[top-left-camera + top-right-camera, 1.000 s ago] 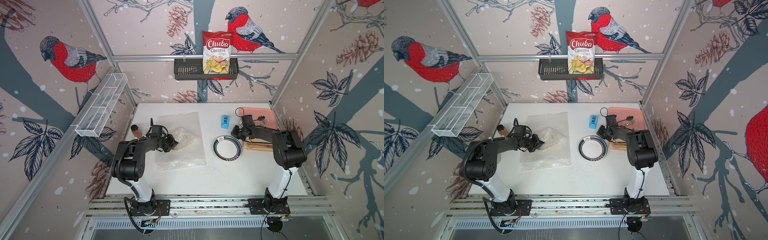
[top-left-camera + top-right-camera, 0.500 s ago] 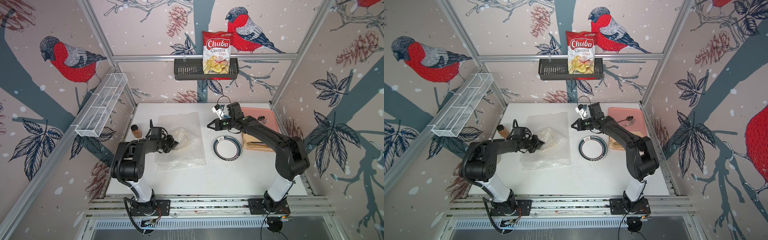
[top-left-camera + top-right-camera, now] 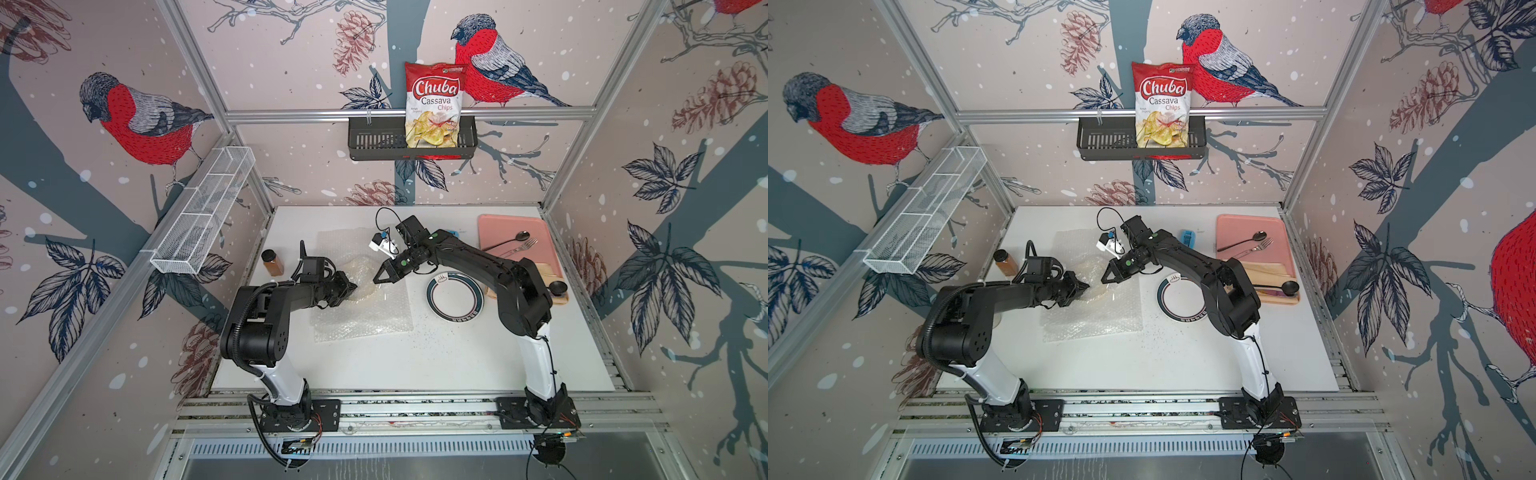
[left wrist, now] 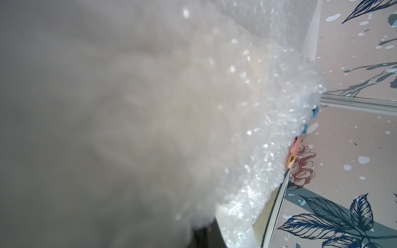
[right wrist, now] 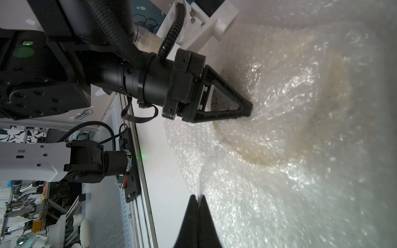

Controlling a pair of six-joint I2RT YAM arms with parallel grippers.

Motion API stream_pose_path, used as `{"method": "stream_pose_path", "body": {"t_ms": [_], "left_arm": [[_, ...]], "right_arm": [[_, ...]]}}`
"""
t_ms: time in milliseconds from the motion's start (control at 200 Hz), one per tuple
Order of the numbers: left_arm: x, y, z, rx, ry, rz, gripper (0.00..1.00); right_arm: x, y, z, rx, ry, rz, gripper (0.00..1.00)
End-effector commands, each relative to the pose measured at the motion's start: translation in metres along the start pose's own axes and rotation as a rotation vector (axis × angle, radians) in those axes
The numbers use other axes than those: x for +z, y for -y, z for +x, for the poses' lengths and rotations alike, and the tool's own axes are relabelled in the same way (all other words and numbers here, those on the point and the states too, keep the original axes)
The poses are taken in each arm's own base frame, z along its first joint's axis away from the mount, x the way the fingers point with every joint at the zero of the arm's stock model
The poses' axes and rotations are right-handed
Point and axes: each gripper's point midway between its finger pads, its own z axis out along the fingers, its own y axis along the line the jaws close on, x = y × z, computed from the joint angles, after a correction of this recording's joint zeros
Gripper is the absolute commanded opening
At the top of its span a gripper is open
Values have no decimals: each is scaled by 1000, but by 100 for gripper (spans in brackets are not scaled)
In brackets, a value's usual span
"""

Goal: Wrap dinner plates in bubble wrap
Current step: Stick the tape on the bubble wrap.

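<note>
Looking down, in both top views, on a white bench (image 3: 415, 357) with the wrapping judged partly done. Shows bubble wrap (image 3: 365, 320) spread left of centre and bunched up over a cream plate (image 3: 368, 286), pale through the film. Covered in part, not yet a closed parcel. Shows a second plate (image 3: 455, 296), white-centred and dark-rimmed, bare on the bench just right of the sheet. Cannot make out a third plate. Finds the left arm (image 3: 291, 295) reaching in from the left. Left jaws together at the plate's left edge, tips sunk in the film, apparently pinching a fold. Finds the right arm (image 3: 478, 262) stretched in from the right. Right jaws together on a thin strip of tape, poised just above the bunched wrap, near the left tips but apart.

Turning to the left wrist view: filled almost wholly with blurred bubble wrap (image 4: 214, 107) close against the lens. Only the dark tip of the left jaws visible, at the bottom edge.

Turning to the right wrist view: left jaws at centre, closed to a point and pressed into crumpled film over the cream plate (image 5: 322, 96). Right jaws at the bottom edge, shut tight, a thin clear strip of tape between.

Left to do, by judgement: closing this parcel, then wrapping the bare plate.
</note>
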Motion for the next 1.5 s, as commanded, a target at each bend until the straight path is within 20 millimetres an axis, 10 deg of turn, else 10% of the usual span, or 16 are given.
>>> {"method": "stream_pose_path", "body": {"t_ms": [0,896,1496], "left_arm": [[0,-41,30,-103,-79,-169,0],[-2,-45,35,-113,-75,-180,0],[-13,-28,32,-74,-88,-151,6]], "right_arm": [[9,3,-5,25,-18,-8,1],[66,31,3,153,-112,-63,0],[88,97,42,360,-169,118,1]]}}
